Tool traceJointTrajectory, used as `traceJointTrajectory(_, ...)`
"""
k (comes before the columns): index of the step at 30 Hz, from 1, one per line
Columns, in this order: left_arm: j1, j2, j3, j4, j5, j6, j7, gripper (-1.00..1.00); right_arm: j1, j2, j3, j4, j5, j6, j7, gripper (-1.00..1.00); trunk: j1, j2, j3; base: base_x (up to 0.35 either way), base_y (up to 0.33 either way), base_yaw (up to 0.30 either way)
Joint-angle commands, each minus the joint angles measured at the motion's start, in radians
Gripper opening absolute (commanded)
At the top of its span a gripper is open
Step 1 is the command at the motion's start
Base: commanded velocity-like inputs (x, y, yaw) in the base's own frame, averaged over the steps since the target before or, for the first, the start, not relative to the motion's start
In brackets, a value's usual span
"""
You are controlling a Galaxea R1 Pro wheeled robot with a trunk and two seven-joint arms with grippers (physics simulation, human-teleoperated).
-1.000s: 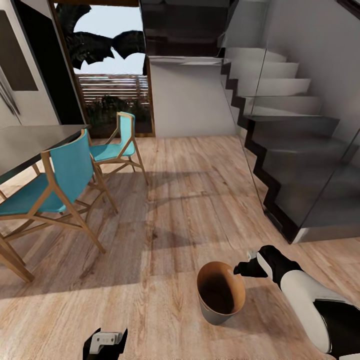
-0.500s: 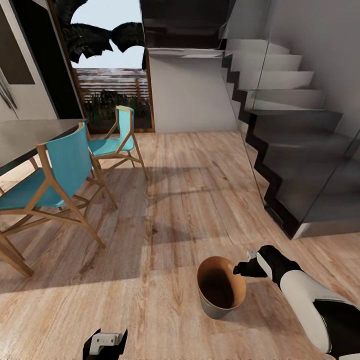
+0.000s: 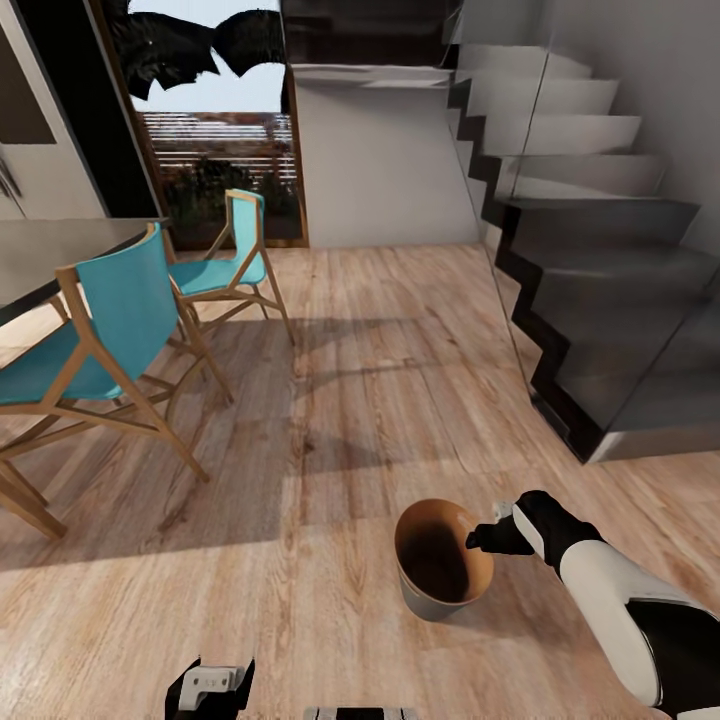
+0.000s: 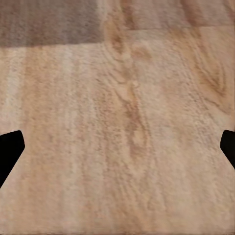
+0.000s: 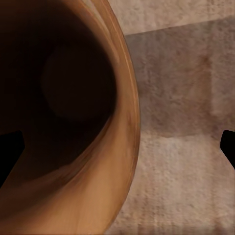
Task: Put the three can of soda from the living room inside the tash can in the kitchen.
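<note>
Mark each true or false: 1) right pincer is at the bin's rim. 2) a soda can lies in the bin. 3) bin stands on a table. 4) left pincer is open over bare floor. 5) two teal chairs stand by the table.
1) True: right pincer meets the tash can rim.
2) False: no can visible inside it.
3) False: it stands on the wood floor.
4) True: left pincer is open.
5) True: teal chairs beside the table.
</note>
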Motion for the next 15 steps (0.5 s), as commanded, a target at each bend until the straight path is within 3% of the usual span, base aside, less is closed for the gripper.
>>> traceJointTrajectory(1,0.0,0.0,0.0,0.0,0.0,0.0,0.0,1.0,0.0,0.0,0.0,0.0,0.0,0.0,0.0,1.0,0.0,0.0,-0.006,0.0,0.0,0.0)
traceJointTrajectory(4,0.0,0.0,0.0,0.001,0.0,0.0,0.0,1.0,0.0,0.001,0.001,0.0,0.0,0.0,0.0,1.0,0.002,-0.001,-0.022,0.0,0.0,0.0)
traceJointTrajectory(15,0.0,0.0,-0.001,0.001,-0.001,0.001,0.0,1.0,0.0,0.001,0.001,0.0,0.0,0.0,0.0,1.0,0.002,-0.001,-0.037,0.017,0.0,0.0)
